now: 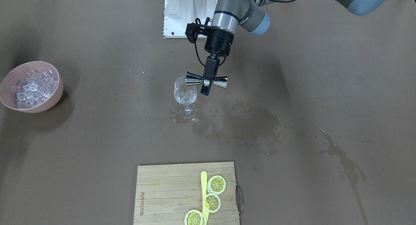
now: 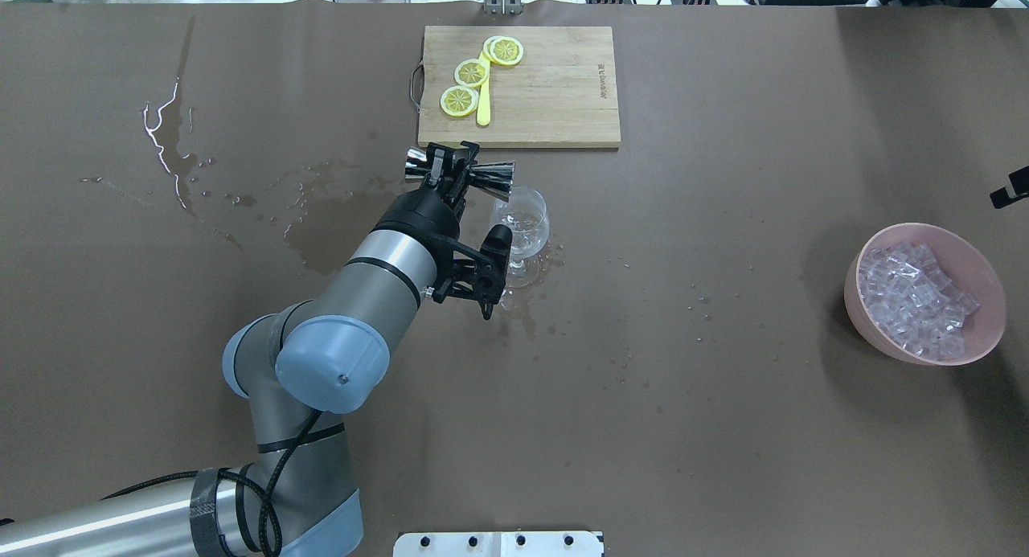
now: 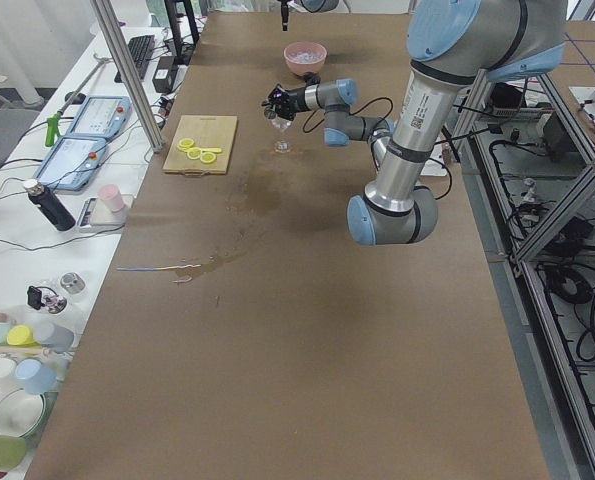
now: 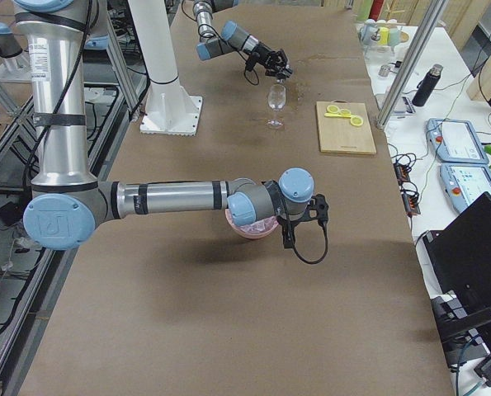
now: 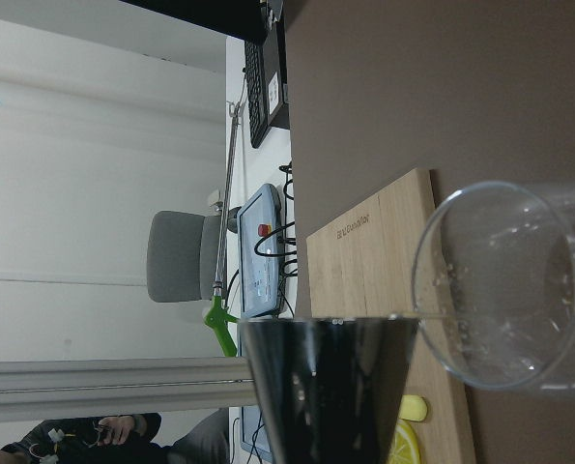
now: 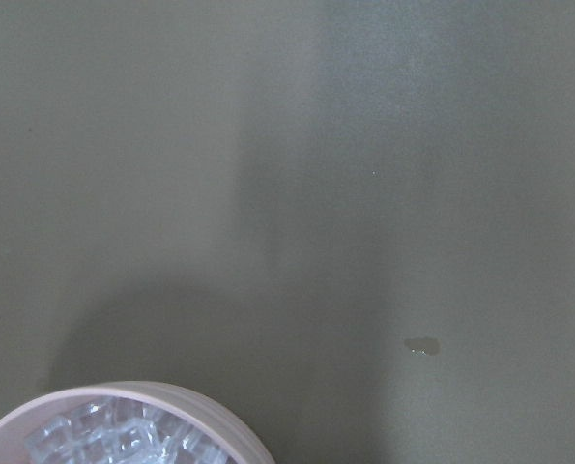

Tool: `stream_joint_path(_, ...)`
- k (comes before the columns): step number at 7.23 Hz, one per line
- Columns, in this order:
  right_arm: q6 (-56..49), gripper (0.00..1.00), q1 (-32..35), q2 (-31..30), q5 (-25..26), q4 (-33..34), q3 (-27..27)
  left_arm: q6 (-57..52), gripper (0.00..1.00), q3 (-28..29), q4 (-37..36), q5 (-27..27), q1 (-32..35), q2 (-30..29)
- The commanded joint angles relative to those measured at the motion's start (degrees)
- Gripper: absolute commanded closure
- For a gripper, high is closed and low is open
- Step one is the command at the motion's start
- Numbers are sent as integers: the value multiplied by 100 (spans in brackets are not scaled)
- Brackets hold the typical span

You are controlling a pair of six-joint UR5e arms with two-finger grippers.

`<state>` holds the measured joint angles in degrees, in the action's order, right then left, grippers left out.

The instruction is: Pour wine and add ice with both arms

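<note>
Ice (image 1: 32, 87): clear glassy cubes heaped in pink bowl (image 1: 48, 105). Left gripper (image 1: 206, 82) clamps jigger (image 1: 194, 79) sideways; right gripper (image 4: 283, 224) unclear.

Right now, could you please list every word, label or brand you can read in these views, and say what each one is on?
No text reads cleanly in any view.
Cutting board: burnt-in brand mark along one edge, too small to read.
Left arm: white lettering on the wrist, blurred.
Left arm, left side view: white sticker on the upright tube, too small.
Right arm: similar sticker on its upright tube, too small.
</note>
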<state>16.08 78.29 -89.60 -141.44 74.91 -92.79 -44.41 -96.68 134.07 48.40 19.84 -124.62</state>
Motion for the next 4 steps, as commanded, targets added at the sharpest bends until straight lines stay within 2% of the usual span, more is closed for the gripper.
stream_joint_path(1,1,0,1,3,2,-2,6,-7,100,0,-66,-24,-6,-71)
stream_joint_path(3,-8,0,-7,12,2,-3,6,405,100,-114,940,-24,81,77)
stream_joint_path(4,-8,0,1,4,11,-3,15,1547,100,-106,1032,28,404,121)
